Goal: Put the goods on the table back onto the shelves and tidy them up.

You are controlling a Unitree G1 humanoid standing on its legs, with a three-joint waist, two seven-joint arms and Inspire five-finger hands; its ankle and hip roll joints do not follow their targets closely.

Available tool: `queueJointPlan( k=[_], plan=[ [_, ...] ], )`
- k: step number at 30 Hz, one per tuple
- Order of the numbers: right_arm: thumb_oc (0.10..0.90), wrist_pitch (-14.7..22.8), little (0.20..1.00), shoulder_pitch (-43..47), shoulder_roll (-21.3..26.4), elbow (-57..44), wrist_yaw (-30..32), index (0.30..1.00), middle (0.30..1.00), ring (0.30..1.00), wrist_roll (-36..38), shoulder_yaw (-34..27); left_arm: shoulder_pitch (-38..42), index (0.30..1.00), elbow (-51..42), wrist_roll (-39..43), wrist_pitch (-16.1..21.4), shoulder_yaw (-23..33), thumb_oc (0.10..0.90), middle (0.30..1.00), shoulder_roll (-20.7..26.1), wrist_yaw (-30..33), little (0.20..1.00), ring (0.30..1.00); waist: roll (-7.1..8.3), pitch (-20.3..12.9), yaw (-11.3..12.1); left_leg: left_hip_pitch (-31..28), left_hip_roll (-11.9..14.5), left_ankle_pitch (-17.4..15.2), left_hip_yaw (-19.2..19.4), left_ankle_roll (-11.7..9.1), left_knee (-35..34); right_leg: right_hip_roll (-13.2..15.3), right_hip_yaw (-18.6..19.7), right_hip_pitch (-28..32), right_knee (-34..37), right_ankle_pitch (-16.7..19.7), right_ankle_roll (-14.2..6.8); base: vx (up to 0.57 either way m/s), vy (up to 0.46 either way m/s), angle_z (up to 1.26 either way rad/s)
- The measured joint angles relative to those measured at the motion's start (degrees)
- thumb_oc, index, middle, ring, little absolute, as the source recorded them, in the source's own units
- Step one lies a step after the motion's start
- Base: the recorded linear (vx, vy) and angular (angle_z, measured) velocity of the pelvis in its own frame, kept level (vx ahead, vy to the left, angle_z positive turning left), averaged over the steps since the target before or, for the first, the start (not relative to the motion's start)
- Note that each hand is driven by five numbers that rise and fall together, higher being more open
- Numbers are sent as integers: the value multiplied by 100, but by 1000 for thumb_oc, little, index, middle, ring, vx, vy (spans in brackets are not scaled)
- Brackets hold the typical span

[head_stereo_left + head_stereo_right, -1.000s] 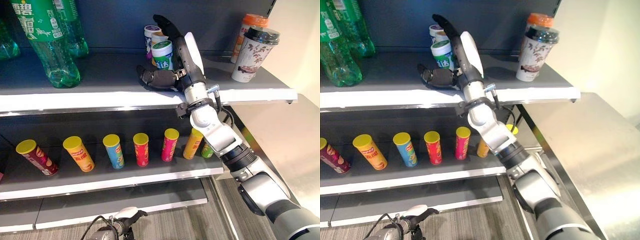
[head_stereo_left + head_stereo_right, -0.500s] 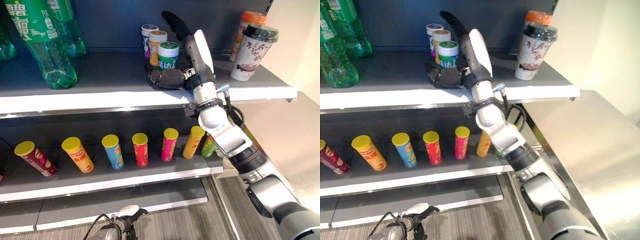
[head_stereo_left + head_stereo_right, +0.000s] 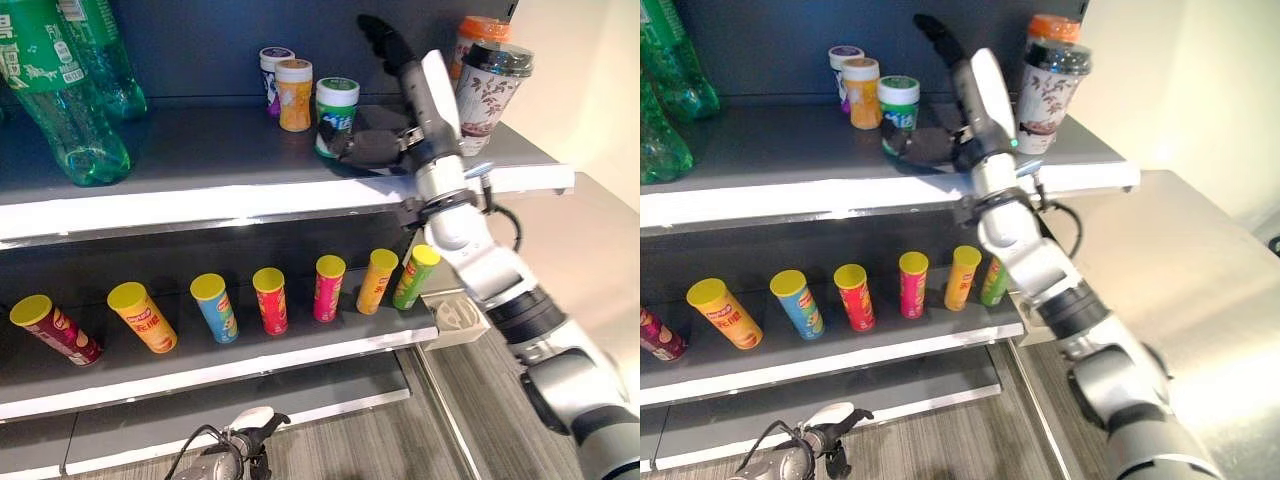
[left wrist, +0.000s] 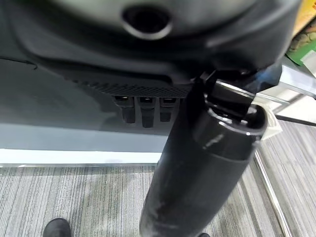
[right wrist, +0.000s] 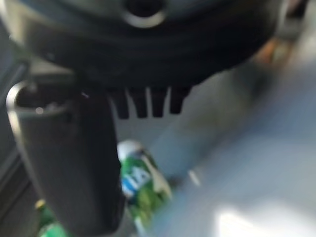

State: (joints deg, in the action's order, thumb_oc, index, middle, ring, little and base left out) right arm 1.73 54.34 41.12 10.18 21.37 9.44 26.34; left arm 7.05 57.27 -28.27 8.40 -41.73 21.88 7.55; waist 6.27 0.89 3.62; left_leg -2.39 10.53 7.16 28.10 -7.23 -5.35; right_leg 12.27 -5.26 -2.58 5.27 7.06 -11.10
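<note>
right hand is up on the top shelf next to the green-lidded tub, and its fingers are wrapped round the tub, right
Not quite. The right hand is on the top shelf beside the green-lidded tub, but its fingers are straight and hold nothing. The left eye view shows the tub standing free on the shelf.

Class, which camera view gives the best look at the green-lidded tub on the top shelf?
The left eye view: the green-lidded tub stands upright, lid and label showing, beside the right hand. The right eye view shows it much the same; the right wrist view shows it blurred past the thumb.
</note>
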Motion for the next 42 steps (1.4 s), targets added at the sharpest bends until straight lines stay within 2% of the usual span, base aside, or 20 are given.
queueJointPlan(
  k=[1,3,5,7,8,9,10,11,12,13,17,19,20,21,25,29,31,34,38,42],
  plan=[
    [800,132,900,-19,840,-345,-101,900,900,900,488,-3,22,900,143,12,1,72,800,900,-33,40,900,900,63,61,-134,27,-7,-12,11,-2,0,3,18,-34,-1,6,-2,5,30,-10],
    [800,325,900,-6,1354,-520,-142,900,900,900,772,-119,3,900,309,16,-5,136,800,900,-28,51,900,900,111,122,-251,-27,-6,-8,81,-2,2,-4,80,-38,-1,20,13,-21,23,-15],
    [800,706,900,-366,2499,-1116,-436,900,900,900,1733,-407,-13,900,550,37,-20,287,800,900,-101,57,900,900,134,144,-430,-37,-11,-9,122,-2,1,-5,95,-49,-2,22,15,-11,9,-17],
    [800,1023,900,-706,3196,-1518,-757,900,900,900,2479,-602,-20,900,668,78,-36,372,800,900,-139,35,900,900,174,163,-660,-126,-7,-18,223,-14,1,-24,214,-53,-4,28,22,8,-10,-28],
    [800,1267,900,-1442,4358,-2108,-1159,900,900,900,3152,-860,-71,900,709,128,-44,574,800,900,-181,62,900,900,173,168,-781,-163,26,-78,329,-77,0,-66,273,-82,-5,29,21,-6,-17,-45],
    [800,1338,900,-1621,4641,-2297,-1440,900,900,900,3316,-867,-103,900,805,127,-67,597,800,900,-145,43,900,900,221,180,-875,-260,39,-77,422,-75,0,-93,387,-90,-31,33,25,12,-2,-63],
    [800,1434,900,-1785,4563,-2354,-1622,900,900,900,3448,-979,-123,900,865,123,-81,596,800,900,-127,21,900,900,295,169,-989,-358,66,-85,467,-86,0,-125,464,-85,-39,45,38,30,4,-49],
    [800,1564,900,-2898,4718,-2577,-1790,900,900,900,3735,-2030,-55,900,912,123,-68,649,800,900,-195,55,900,900,311,161,-1175,-371,120,-218,447,-199,-1,-177,458,-102,-53,38,30,29,17,-29],
    [800,1627,900,-3720,4782,-2656,-1913,900,900,900,3834,-2790,-34,900,917,126,-60,763,800,900,-245,64,900,900,344,153,-1200,-375,121,-210,460,-194,-1,-180,475,-125,-77,36,30,8,8,-5],
    [800,1642,900,-3969,4795,-2617,-2002,900,900,900,3872,-3077,-86,900,953,124,-63,858,800,900,-272,65,900,900,366,136,-1249,-412,116,-202,479,-189,-1,-180,513,-125,-106,30,23,-2,15,-21],
    [800,1837,900,-5258,4546,-2399,-2005,900,900,900,4374,-4690,-318,900,981,118,-58,809,800,900,-318,49,900,900,418,-17,-1311,-440,113,-228,579,-193,-2,-183,585,-169,-106,0,-17,1,6,-10],
    [800,1936,900,-6486,3872,-2531,-2074,900,900,900,4373,-5875,-562,900,1005,117,-65,826,800,900,-315,29,900,900,420,-151,-1182,-432,111,-225,564,-195,1,-182,573,-157,-106,5,-5,11,17,5],
    [800,1933,900,-6656,3738,-2492,-2074,900,900,900,4370,-6054,-608,900,1014,115,-70,836,800,900,-276,34,900,900,378,-193,-1148,-434,100,-225,545,-193,1,-167,561,-144,-106,-3,-15,14,11,12],
    [800,1974,900,-6645,3411,-2612,-2015,900,900,900,4365,-6106,-626,900,1014,109,-75,819,800,900,-281,32,900,900,312,-249,-1129,-439,98,-229,509,-191,0,-160,535,-105,-98,-12,-23,4,1,10],
    [800,1996,900,-6595,3368,-2724,-1981,900,900,900,4271,-5868,-606,900,1009,0,-77,825,800,900,-334,53,900,900,105,-361,-1137,-413,82,-237,458,-180,-4,-132,505,-104,-98,-39,-59,8,-2,7],
    [800,2059,900,-6864,2615,-2986,-1966,900,900,900,3961,-6047,-587,900,994,-1,-74,886,800,900,-390,58,900,900,67,-372,-1077,-332,49,-244,396,-161,-6,-91,451,-135,-86,-56,-78,3,-3,9],
    [800,2082,900,-7269,1718,-3179,-1858,900,900,900,3785,-6413,-692,900,971,6,-94,1103,800,900,-380,60,900,900,47,-368,-1079,-273,33,-227,324,-152,-4,-73,406,-142,-80,-40,-54,-4,10,14],
    [800,2085,900,-7555,858,-3324,-1664,900,900,900,3575,-6719,-706,900,946,6,-123,1129,800,900,-341,53,900,900,4,-328,-1075,-247,22,-226,317,-151,-4,-65,401,-161,-78,-24,-35,-1,4,1],
    [800,2005,900,-7688,532,-3316,-1545,900,900,900,3281,-6341,-597,900,852,-1,-129,1102,800,900,-378,52,900,900,-175,-306,-1225,-246,-3,-233,386,-145,-5,-52,450,-215,-81,-10,-22,2,53,-9],
    [800,1844,900,-7618,254,-3330,-1461,900,900,900,2836,-5750,-431,900,504,-8,-123,994,800,900,-357,56,900,900,-126,-181,-1216,-236,-86,-256,441,-112,-4,19,554,-239,-106,28,-35,-61,142,-7]
  ],
)
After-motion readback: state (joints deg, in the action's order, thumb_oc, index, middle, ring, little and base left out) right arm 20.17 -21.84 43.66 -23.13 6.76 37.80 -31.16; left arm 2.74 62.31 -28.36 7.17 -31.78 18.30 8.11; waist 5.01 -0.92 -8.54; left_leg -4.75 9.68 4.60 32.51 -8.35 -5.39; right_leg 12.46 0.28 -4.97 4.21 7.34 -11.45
